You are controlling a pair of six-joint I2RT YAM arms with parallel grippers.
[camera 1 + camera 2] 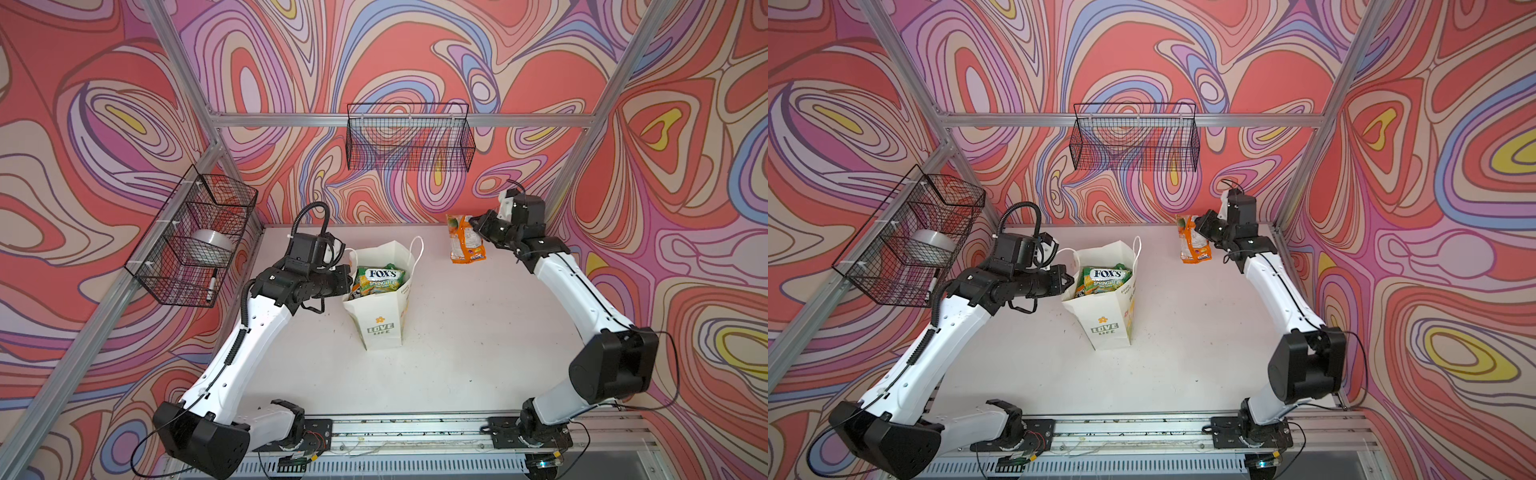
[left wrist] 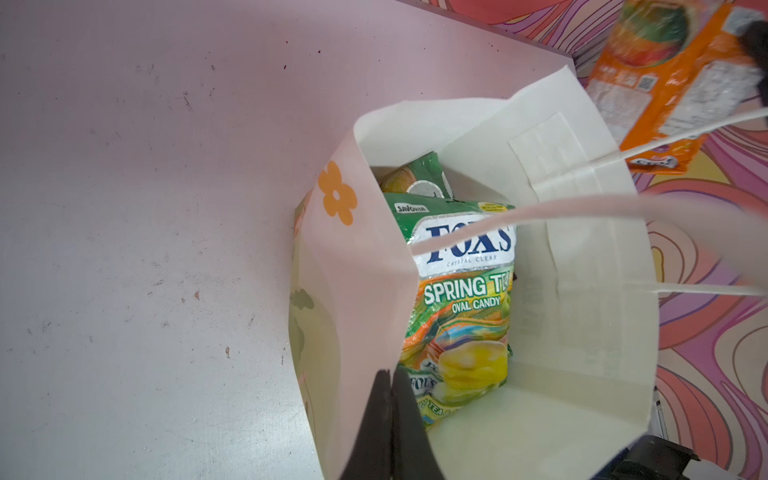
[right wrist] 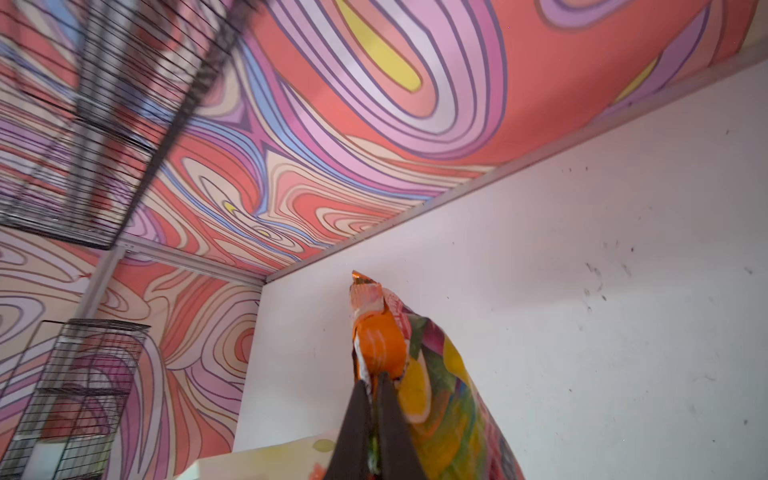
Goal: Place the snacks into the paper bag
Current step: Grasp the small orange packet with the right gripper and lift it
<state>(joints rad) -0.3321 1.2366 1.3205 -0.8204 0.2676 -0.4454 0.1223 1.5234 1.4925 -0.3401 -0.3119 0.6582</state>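
Both top views sit high over the bench (image 1: pixel 478 340), on the near side of the paper bag (image 1: pixel 380 328), tilted steeply down toward the back wall (image 1: pixel 415 54). They are wide and far with near-identical framing: bag, whole bench, both arms.

Left wrist view: very close, right above the bag's open mouth, looking down past the left claw (image 2: pixel 392 376). It shares the FOX'S packet (image 2: pixel 461 286) and orange packet (image 2: pixel 665 87) with the top views.

Right wrist view: close and low, beyond the bag, looking along the right claw (image 3: pixel 376 380) and orange packet to the wall corner (image 3: pixel 264 280). The bag rim is at the frame edge.
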